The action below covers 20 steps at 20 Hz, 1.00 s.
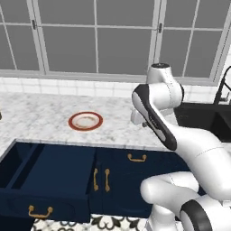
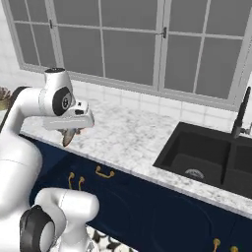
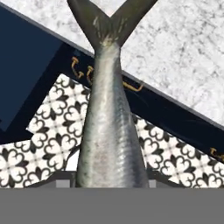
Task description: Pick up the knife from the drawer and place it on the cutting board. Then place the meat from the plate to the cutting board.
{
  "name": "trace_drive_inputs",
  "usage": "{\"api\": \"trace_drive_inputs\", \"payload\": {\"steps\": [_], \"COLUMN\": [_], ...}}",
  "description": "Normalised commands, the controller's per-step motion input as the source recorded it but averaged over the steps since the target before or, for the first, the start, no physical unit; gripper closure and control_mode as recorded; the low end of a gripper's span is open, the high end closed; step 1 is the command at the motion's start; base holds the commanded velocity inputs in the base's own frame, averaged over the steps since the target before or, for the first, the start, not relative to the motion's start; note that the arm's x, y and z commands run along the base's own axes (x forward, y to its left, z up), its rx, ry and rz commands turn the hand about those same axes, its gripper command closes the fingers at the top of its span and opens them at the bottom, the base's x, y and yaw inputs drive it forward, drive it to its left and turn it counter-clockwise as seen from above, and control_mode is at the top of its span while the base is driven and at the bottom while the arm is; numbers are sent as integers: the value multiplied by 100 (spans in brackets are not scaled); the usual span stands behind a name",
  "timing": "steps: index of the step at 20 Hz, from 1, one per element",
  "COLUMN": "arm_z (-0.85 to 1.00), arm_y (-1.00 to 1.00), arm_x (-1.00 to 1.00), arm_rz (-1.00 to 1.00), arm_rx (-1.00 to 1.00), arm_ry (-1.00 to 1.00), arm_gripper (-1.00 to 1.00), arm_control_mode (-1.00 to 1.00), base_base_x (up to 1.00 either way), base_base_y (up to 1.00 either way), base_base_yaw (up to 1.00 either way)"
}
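My gripper is shut on the meat, a grey-silver fish that hangs from the hand just above the counter's front edge. In the hand view the meat runs up the middle with its forked tail farthest from the hand, and it covers most of the gripper. The plate, red-rimmed with a white centre, lies bare on the marble counter to the left of the arm. The drawer stands pulled open at the lower left, and its inside looks bare. The knife and the cutting board are out of view.
A black sink with a dark faucet is set into the counter to the right. Navy cabinet doors with brass handles sit beside the open drawer. Windows run along the back wall. Patterned floor tiles lie below the hand.
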Motion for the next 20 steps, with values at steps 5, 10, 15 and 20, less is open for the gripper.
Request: {"api": "trace_drive_inputs", "payload": {"steps": [5, 10, 15, 20], "arm_z": [0, 0, 0, 0], "arm_y": [0, 0, 0, 0], "arm_x": [0, 0, 0, 0], "arm_rz": [0, 0, 0, 0], "arm_rx": [0, 0, 0, 0], "arm_ry": [0, 0, 0, 0], "arm_gripper": [100, 100, 100, 100], "arm_control_mode": [100, 100, 100, 100], "base_base_x": [-81, -5, 8, 9], "base_base_y": [-29, -75, -100, -100], "base_base_yaw": [-40, -38, -27, -16]}}
